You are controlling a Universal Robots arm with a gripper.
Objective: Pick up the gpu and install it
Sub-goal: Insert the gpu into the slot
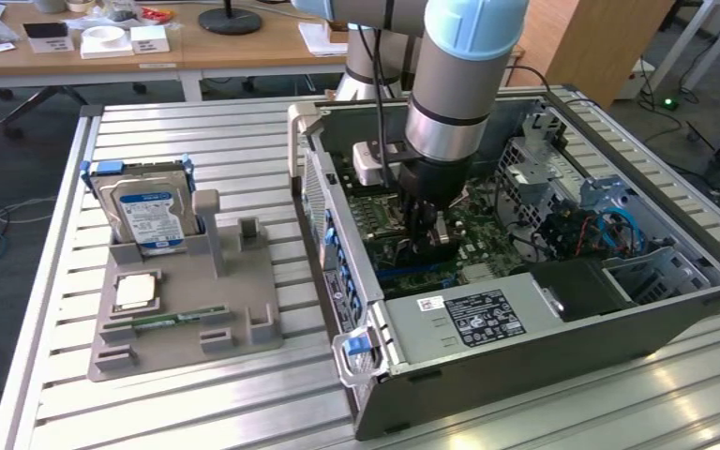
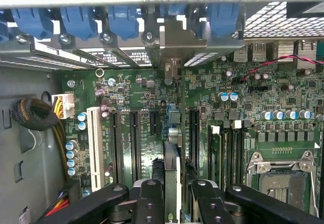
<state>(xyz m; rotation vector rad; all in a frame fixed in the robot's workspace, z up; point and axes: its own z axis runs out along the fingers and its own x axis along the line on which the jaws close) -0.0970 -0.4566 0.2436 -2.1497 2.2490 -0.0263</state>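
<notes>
My gripper (image 1: 430, 228) is down inside the open computer case (image 1: 523, 347), just above the green motherboard (image 1: 392, 220). In the wrist view its two black fingers (image 2: 152, 204) are shut on the gpu (image 2: 172, 158), a thin card seen edge-on and standing upright between them. The card's silver end bracket (image 2: 174, 42) reaches the case's rear slot openings under the blue clips (image 2: 121, 19). The card lines up with the row of long black expansion slots (image 2: 134, 143) on the motherboard (image 2: 126, 87). Whether it is touching a slot is hidden by the card itself.
A grey fixture tray (image 1: 179, 342) on the slatted table holds a hard drive (image 1: 147, 211), a processor (image 1: 135, 291) and a memory stick (image 1: 179, 317). Inside the case are the power supply (image 1: 479, 314), a drive cage (image 1: 641, 272), cable bundles (image 2: 35, 113) and the processor socket (image 2: 281, 178).
</notes>
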